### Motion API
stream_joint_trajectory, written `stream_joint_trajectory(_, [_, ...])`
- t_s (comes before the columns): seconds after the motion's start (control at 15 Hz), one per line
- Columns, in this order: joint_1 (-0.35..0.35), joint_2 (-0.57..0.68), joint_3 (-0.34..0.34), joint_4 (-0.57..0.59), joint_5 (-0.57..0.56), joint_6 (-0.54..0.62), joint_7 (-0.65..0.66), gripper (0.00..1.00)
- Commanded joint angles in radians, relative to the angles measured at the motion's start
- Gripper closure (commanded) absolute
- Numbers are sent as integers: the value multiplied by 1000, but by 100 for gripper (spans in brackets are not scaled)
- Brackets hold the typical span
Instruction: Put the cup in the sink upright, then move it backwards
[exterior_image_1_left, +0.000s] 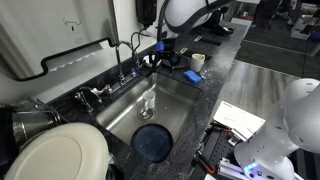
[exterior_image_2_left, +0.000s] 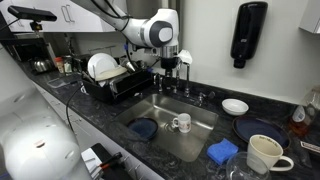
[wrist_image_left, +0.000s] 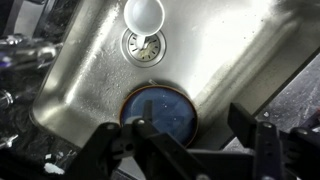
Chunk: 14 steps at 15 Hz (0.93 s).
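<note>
A white cup with a handle stands upright on the floor of the steel sink, next to the drain. It also shows in an exterior view and at the top of the wrist view. My gripper hangs open and empty above the back of the sink, near the faucet, well above and apart from the cup. It also shows in an exterior view. In the wrist view its two fingers are spread wide over the sink.
A round blue plate lies flat in the sink beside the cup. A faucet stands at the sink's back edge. A dish rack holds white plates. A blue sponge, a mug and a white bowl are on the counter.
</note>
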Motion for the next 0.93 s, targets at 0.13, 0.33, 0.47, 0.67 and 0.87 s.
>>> stream_joint_trajectory(0.13, [82,-87,-15,-70,57,91,-240,0])
stream_joint_trajectory(0.33, [109,-70,-5,-60,40,120,-358,0])
stream_joint_trajectory(0.47, [125,-36,-2,-42,41,141,-445,0])
stream_joint_trajectory(0.67, [357,7,-129,-23,-62,176,-394,0])
stream_joint_trajectory(0.87, [600,13,-267,-36,-160,208,-371,0])
